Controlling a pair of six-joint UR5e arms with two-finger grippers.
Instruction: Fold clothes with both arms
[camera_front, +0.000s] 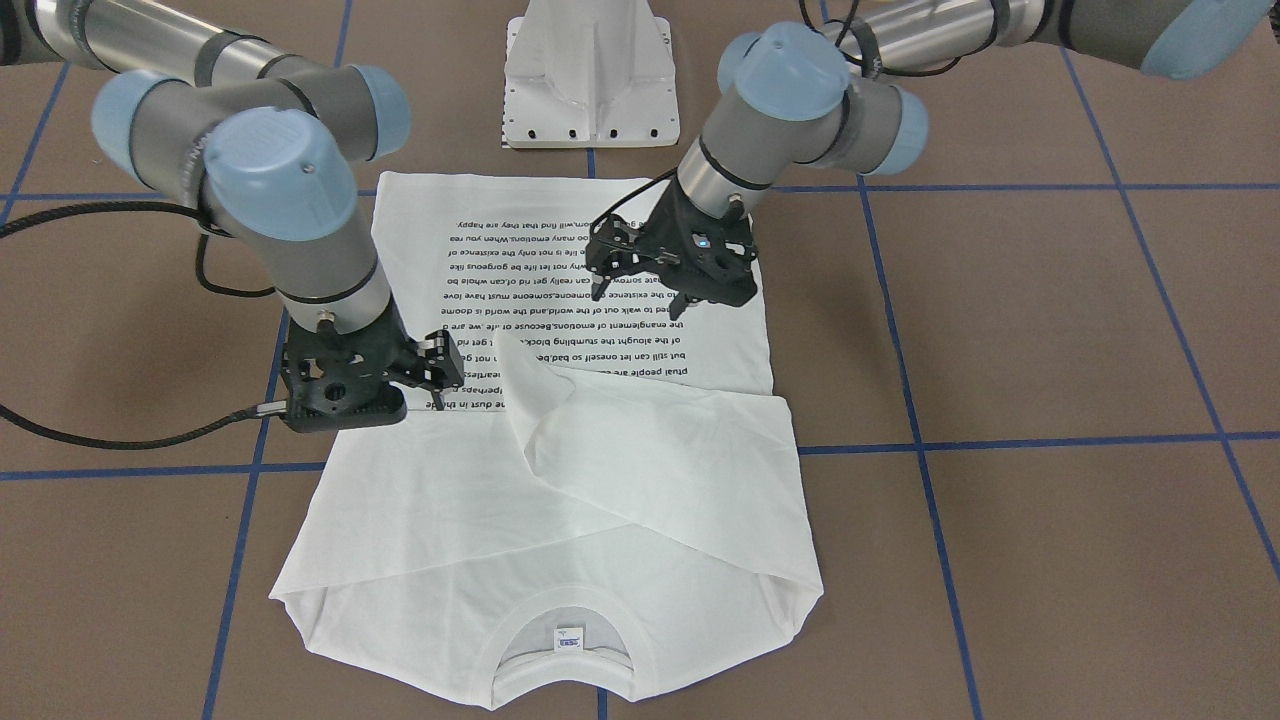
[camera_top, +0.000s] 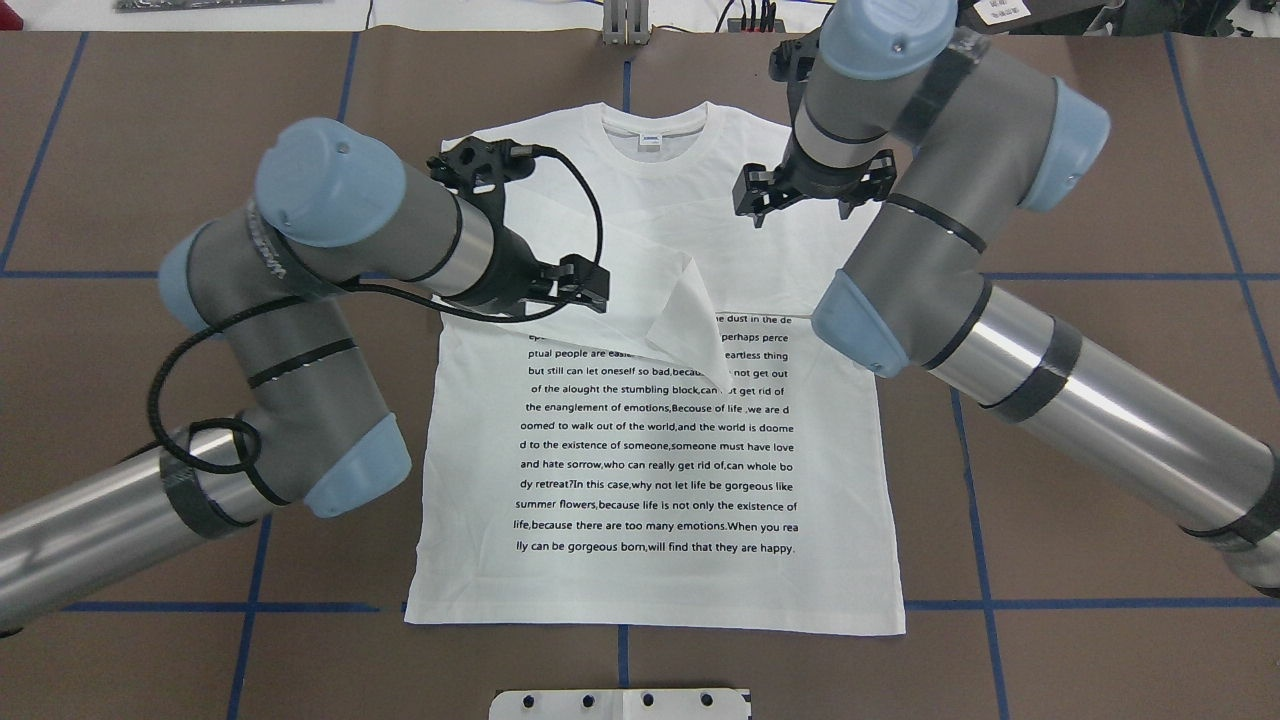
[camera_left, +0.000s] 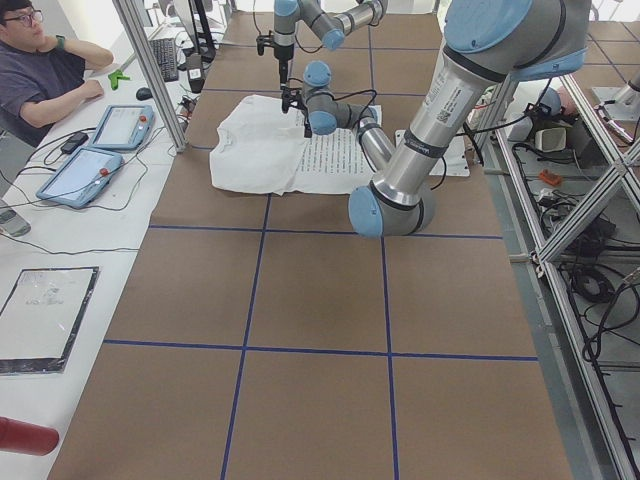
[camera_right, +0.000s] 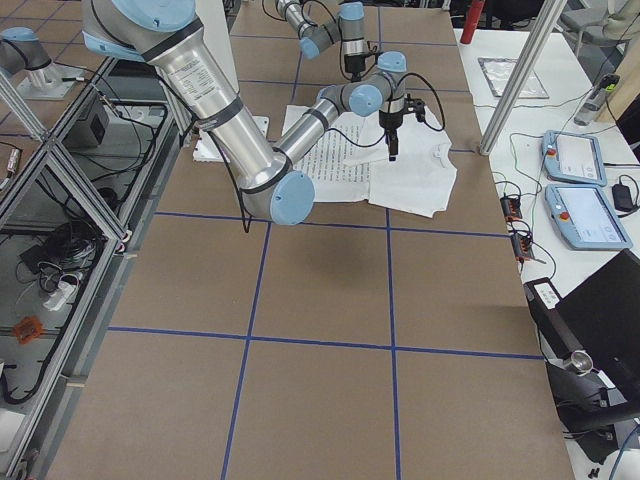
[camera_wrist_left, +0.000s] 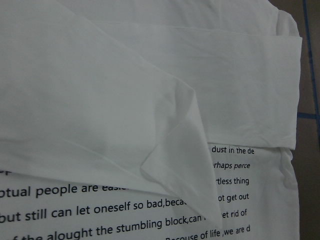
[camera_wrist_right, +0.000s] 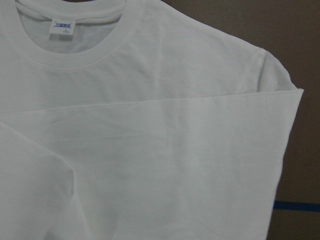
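Neck rib of the white long-sleeved T-shirt lies closest to the front-facing camera. The shirt is flat on the desk, print up, with the text block beyond the neck.

Progress, as I judge it: both sleeves are folded in across the chest, between neck and text block. Upper sleeve ends over the text block's first lines, its cuff corner turned back. Body is at full length and the hem has not yet been brought up. Sleeves done; body folds left, perhaps after flattening that corner.

My left claw hangs over the text block, fingers apart, holding nothing. My right claw hangs past the text block's neck-side corner, toward the shoulder, also apart and empty.

View notes:
- Left wrist view shows the turned cuff hiding parts of words; overhead only hints at this.
- Right wrist view shows the label and the sleeve's straight fold edge, but no fingers, so claw state comes from the exterior views.
- Overhead shows the hem whole; in the front-facing view my left arm crosses part of it.
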